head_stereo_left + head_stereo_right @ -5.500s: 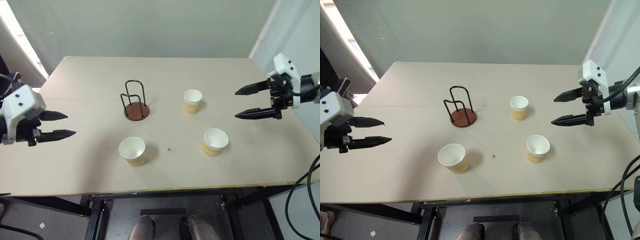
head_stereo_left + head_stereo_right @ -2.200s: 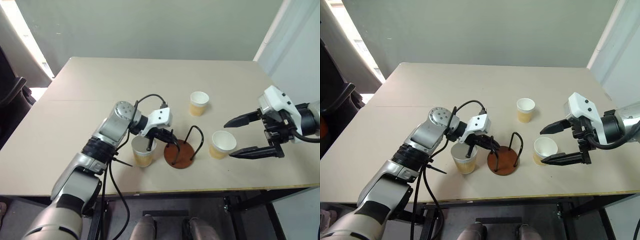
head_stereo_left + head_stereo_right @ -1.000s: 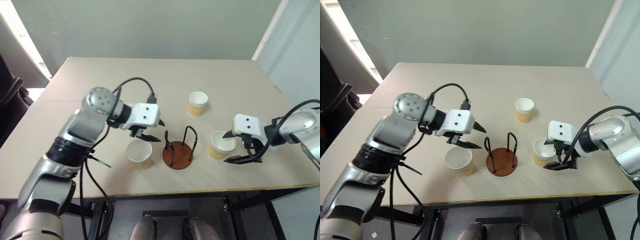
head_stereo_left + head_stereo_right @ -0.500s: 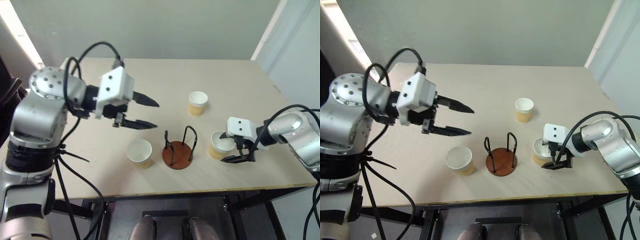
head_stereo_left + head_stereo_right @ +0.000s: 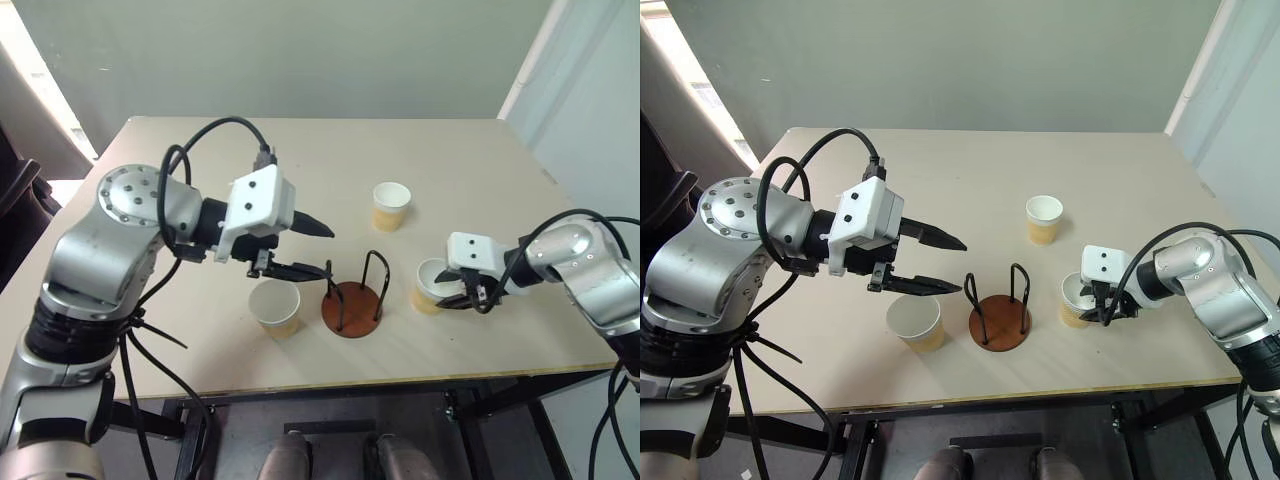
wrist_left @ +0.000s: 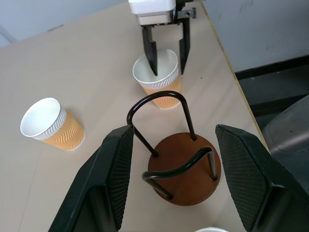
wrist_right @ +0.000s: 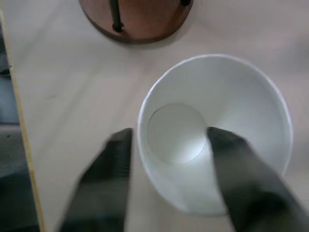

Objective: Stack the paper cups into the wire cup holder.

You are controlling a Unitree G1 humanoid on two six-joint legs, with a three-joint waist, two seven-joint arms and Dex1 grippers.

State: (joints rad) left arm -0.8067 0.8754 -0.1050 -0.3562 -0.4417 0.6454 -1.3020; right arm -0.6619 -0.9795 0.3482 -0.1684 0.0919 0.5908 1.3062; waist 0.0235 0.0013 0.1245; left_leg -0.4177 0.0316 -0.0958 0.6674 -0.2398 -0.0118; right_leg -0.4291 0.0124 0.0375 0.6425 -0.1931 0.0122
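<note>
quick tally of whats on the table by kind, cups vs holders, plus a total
paper cups: 3, one at the right tool by the table's right side, one farther back, one near the front edge left of the holder
wire cup holder: 1
total: 4

A pale beige worktop (image 5: 150, 170) carries the wire cup holder (image 5: 351, 301) near its front edge. Three paper cups stand on it: one (image 5: 277, 307) just left of the holder, one (image 5: 434, 287) right, one (image 5: 390, 206) farther back.
</note>
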